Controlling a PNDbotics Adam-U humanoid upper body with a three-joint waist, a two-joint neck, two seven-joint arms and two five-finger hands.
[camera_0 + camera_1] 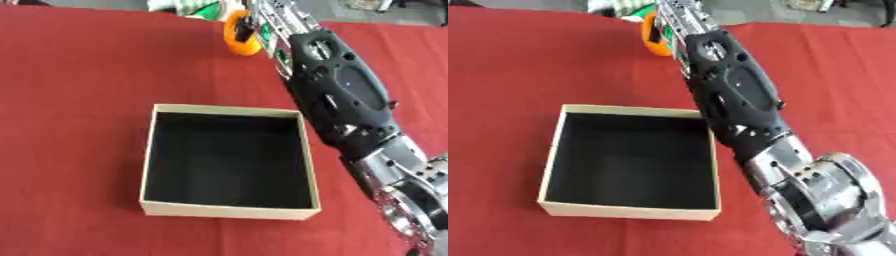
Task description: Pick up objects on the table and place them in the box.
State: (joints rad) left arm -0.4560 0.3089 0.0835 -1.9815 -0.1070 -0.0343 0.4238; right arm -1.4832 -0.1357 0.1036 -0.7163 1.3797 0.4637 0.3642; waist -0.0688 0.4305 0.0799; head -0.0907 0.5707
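An open cardboard box [226, 110] with a black inside stands empty in the middle of the red cloth. My right arm comes in from the lower right and stretches across the box's right side to the far edge of the table. There my right hand [265, 21] is at a round orange object [236, 44], with a dark finger curled across its front. Most of the hand is hidden by the wrist and cut off by the top of the view. My left hand does not show.
Something green and white [198, 9] lies beyond the cloth's far edge, just left of the orange object. The red cloth [79, 75] spreads bare to the left of and in front of the box. My forearm [346, 95] hangs over the cloth right of the box.
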